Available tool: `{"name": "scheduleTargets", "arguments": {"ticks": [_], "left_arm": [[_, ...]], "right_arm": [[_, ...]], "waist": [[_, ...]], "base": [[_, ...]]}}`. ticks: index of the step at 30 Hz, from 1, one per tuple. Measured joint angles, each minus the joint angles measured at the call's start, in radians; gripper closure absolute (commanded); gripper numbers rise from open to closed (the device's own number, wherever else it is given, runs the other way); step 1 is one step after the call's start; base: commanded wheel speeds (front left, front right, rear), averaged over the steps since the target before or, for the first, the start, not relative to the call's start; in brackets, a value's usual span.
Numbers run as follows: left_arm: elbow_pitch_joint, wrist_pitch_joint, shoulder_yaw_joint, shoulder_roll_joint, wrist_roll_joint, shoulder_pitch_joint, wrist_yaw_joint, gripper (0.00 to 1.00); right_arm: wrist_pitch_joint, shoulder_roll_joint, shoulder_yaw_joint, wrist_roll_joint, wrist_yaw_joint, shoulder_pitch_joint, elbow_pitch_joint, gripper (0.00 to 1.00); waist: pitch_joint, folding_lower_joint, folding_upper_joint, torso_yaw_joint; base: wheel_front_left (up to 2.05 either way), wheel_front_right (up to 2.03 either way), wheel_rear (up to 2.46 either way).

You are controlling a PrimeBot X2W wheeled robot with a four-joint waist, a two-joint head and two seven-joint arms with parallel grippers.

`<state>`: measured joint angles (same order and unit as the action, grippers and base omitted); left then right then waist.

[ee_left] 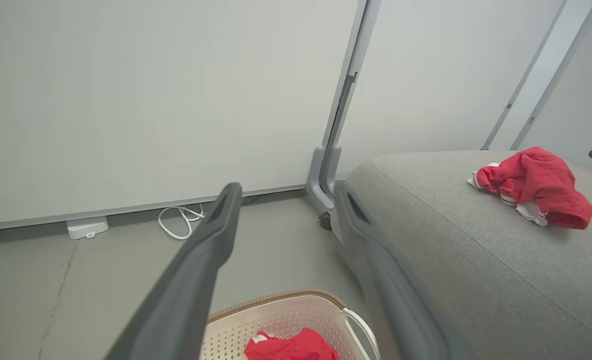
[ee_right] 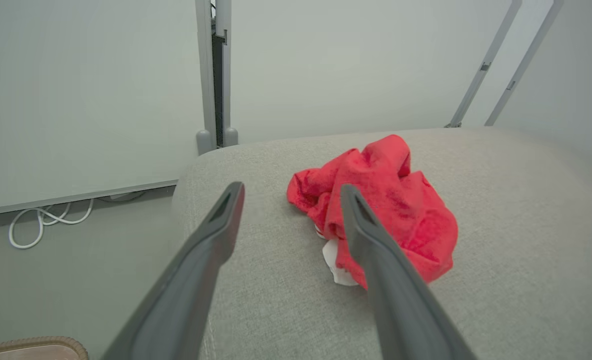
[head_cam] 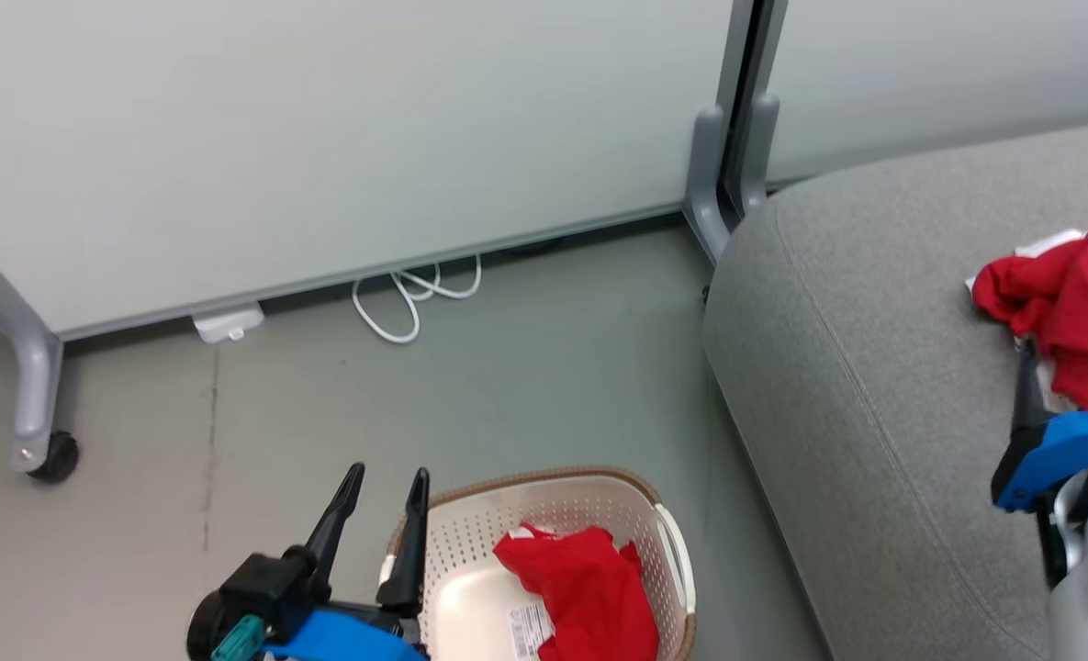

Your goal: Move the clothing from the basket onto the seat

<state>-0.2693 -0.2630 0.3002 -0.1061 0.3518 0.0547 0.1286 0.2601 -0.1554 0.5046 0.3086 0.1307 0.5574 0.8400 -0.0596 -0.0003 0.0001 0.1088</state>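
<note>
One piece of red clothing [head_cam: 589,578] lies in the cream basket [head_cam: 544,477], which stands on the floor left of the grey seat [head_cam: 874,349]. Another red piece of clothing [head_cam: 1067,285] lies crumpled on the seat. My left gripper [head_cam: 386,482] is open and empty, just left of the basket's rim. My right gripper [ee_right: 291,192] is open over the seat, and the clothing [ee_right: 390,200] rests loose on the cushion [ee_right: 500,260] past its fingers. In the left wrist view my open left gripper [ee_left: 287,192] hovers above the basket [ee_left: 276,296], with the seat's clothing [ee_left: 535,185] far to the right.
White partition panels stand behind, on grey legs [head_cam: 709,184]; one leg ends in a caster [head_cam: 52,454] at the left. A coiled white cable [head_cam: 410,298] and a small white box [head_cam: 227,323] lie on the grey floor by the panel's base.
</note>
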Motion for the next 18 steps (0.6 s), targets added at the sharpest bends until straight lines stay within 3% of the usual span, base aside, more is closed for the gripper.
{"name": "scheduleTargets", "arguments": {"ticks": [8, 18], "left_arm": [[0.008, 0.000, -0.096, 0.012, -0.018, -0.079, 0.000, 0.00], [0.015, 0.000, -0.197, -0.002, -0.046, -0.112, 0.000, 0.00]], "right_arm": [[0.001, 0.083, -0.121, -0.067, 0.000, -0.159, -0.203, 0.00], [-0.014, 0.104, -0.341, -0.236, 0.000, -0.333, -0.392, 0.00]], "waist": [[0.076, 0.0000, 0.0000, -0.062], [0.105, 0.0000, 0.0000, -0.130]], "base": [[0.00, 0.00, 0.00], [0.00, 0.00, 0.00]]}}
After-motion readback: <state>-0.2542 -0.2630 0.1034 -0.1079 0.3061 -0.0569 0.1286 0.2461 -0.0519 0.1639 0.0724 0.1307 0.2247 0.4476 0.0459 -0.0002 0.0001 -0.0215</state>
